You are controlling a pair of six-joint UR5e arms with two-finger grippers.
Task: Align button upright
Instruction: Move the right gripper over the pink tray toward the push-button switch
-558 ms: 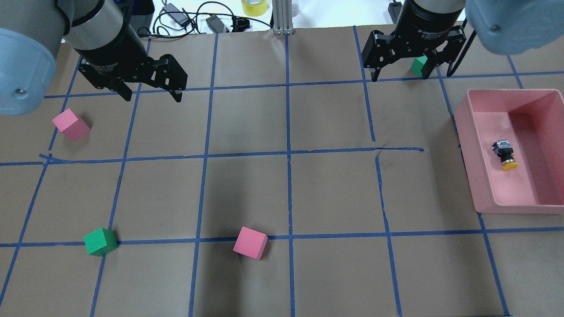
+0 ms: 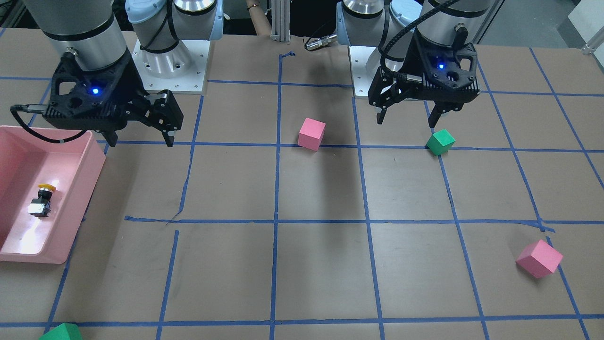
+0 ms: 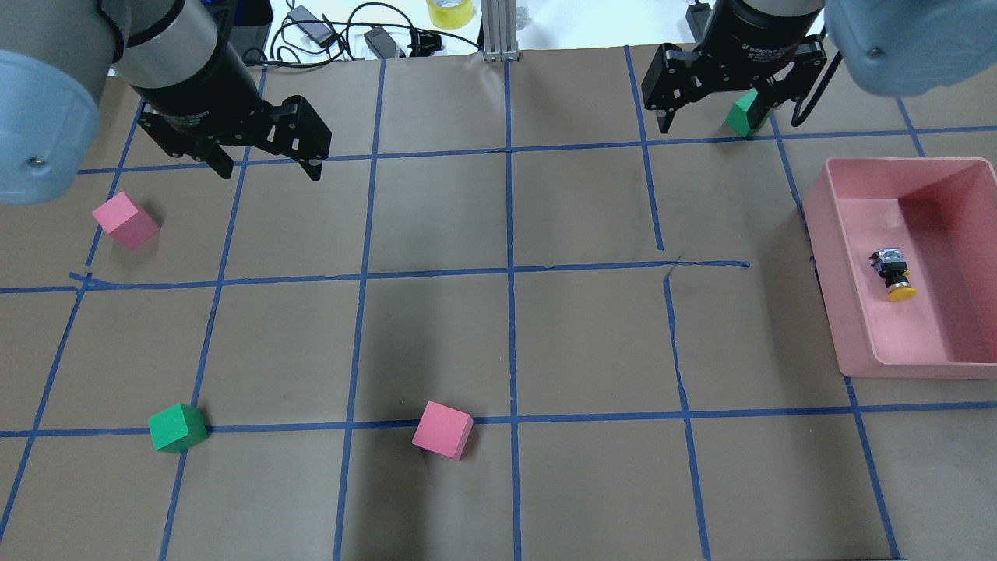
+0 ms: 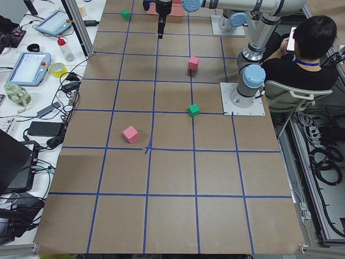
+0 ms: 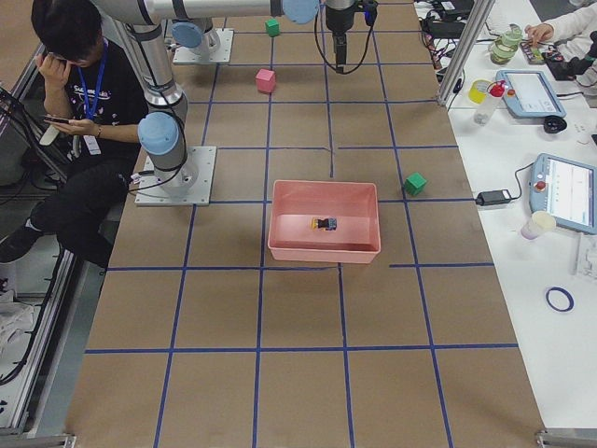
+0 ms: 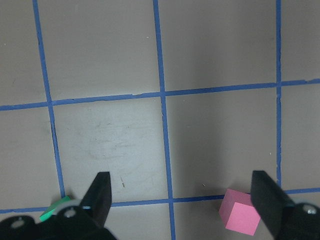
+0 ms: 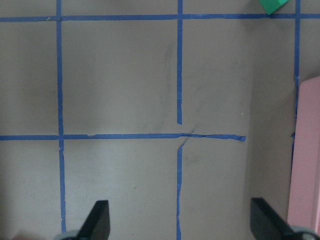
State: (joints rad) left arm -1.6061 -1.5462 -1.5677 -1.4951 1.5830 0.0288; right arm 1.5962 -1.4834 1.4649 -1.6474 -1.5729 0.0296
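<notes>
The button [image 3: 893,273] lies on its side inside the pink bin [image 3: 830,273] at the table's right, with its yellow cap toward the near edge and its black-and-silver base toward the far edge. It also shows in the front view [image 2: 41,199] and the right side view [image 5: 325,223]. My right gripper [image 3: 713,125] is open and empty, hovering at the far side of the table, left of the bin and well away from the button. In the front view it [image 2: 140,140] hangs just beside the bin's corner [image 2: 92,158]. My left gripper [image 3: 269,168] is open and empty over the far left.
A green cube [image 3: 741,115] sits partly behind my right gripper. A pink cube [image 3: 125,220] lies near my left gripper. A green cube [image 3: 177,428] and a pink cube [image 3: 442,430] lie near the front. Cables and tape rolls lie beyond the far edge.
My right gripper has shifted slightly toward the table's far edge, still open. The left gripper, the button and the cubes have not moved.
</notes>
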